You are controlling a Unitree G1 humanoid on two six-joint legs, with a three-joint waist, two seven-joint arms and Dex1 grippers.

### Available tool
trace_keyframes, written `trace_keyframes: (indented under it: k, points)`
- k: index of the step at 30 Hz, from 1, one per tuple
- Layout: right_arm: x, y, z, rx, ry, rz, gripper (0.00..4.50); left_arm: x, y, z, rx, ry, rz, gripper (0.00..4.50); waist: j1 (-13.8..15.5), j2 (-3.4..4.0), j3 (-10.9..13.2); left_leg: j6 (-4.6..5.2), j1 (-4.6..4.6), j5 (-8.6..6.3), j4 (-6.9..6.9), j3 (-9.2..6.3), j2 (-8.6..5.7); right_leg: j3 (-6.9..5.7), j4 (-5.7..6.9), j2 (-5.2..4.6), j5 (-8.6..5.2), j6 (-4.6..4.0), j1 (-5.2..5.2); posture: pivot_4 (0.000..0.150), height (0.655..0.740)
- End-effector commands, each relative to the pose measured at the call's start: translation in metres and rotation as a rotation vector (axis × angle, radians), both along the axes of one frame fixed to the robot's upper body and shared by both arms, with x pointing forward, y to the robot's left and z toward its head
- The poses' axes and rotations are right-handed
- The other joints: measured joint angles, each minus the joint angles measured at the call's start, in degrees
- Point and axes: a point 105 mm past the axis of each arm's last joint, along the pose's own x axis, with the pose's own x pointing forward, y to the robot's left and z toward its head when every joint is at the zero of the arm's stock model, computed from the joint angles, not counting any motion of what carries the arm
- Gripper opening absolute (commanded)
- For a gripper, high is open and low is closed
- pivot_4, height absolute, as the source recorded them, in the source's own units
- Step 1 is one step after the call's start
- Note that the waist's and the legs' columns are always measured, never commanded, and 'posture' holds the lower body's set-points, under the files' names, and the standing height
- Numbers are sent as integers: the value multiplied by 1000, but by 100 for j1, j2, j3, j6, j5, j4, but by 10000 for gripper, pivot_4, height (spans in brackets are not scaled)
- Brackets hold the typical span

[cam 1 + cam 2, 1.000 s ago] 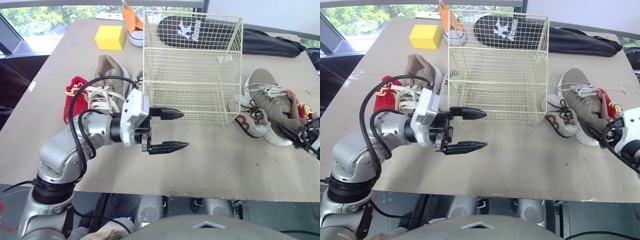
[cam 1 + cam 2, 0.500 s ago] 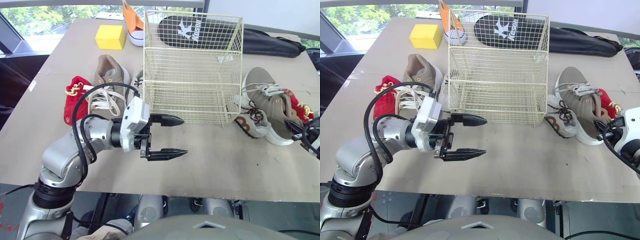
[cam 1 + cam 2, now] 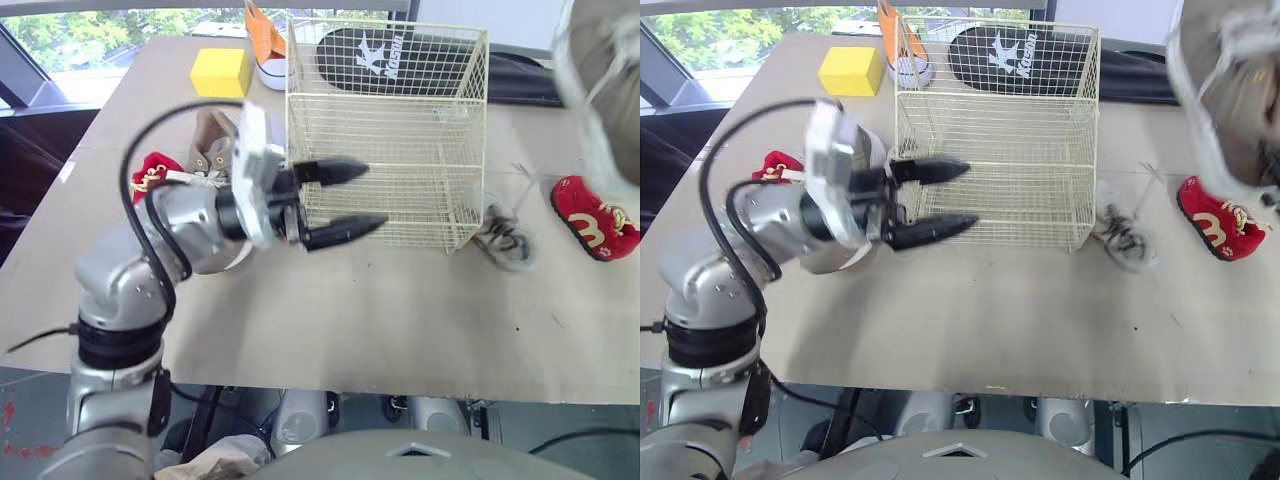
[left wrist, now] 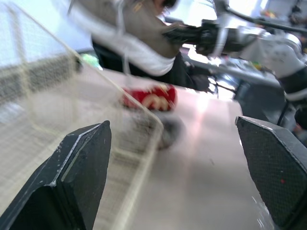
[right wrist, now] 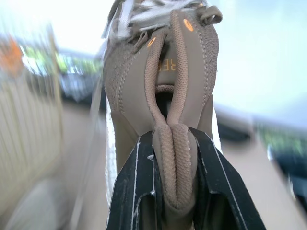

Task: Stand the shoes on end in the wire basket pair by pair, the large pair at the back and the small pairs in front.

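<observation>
The cream wire basket (image 3: 385,130) stands mid-table. My left gripper (image 3: 372,195) hovers open just in front of its near left wall, holding nothing. My right gripper (image 5: 172,139) is shut on the heel of a large tan shoe (image 3: 600,90), which hangs blurred in the air to the right of the basket. On the table under it lie a small red shoe (image 3: 595,225) and a small grey-brown shoe (image 3: 505,245). Left of the basket, partly behind my left arm, lie the other tan shoe (image 3: 212,135) and a second red shoe (image 3: 150,172).
Behind the basket lie an orange shoe (image 3: 262,40) and a long black bag (image 3: 520,85). A yellow block (image 3: 220,72) sits at the far left. The table's near edge runs just below my left arm.
My right gripper has lifted the large tan shoe off the table, uncovering the red shoe. My left gripper has risen and moved up to the basket's front, still open.
</observation>
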Motion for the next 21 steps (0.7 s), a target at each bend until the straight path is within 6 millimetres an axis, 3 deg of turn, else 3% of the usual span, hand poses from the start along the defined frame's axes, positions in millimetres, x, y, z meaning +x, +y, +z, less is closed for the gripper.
trace_keyframes:
  k: [1, 6, 10, 16, 21]
  points:
    - [-27, 49, 48, -127, -134, 270, 2, 19, 21, 32, -92, 60, 80, 45000, 1, 0, 0, 0, 1, 0, 0, -3, 1, 0, 1, 1, 1, -3, 1, 1500, 7400]
    - [-39, 89, 31, -427, 94, 540, 2, 45, 68, 79, -267, 139, 168, 45000, 8, -21, 4, -4, -9, 0, -6, -40, 0, -3, -22, 21, 4, -7, 3, 1500, 7400]
    - [-48, 104, 20, -642, 224, 707, 2, 41, 80, 101, -278, 173, 110, 45000, 10, -45, 20, 0, -29, -1, 7, -40, -6, -23, -26, 11, 7, -1, -6, 1500, 7400]
    - [-44, 129, 10, -965, 231, 902, 2, 13, 49, 77, 31, 222, -99, 45000, 14, -44, 23, 5, -32, -5, 19, -56, -18, -44, -19, -9, -5, 23, -4, 1500, 7400]
    - [-31, 160, 19, -1125, 42, 1007, 2, 6, 27, 28, 353, 236, -193, 45000, -66, -24, 38, 4, -47, -5, 46, -68, -17, -53, -10, -8, -3, 19, -7, 1500, 7400]
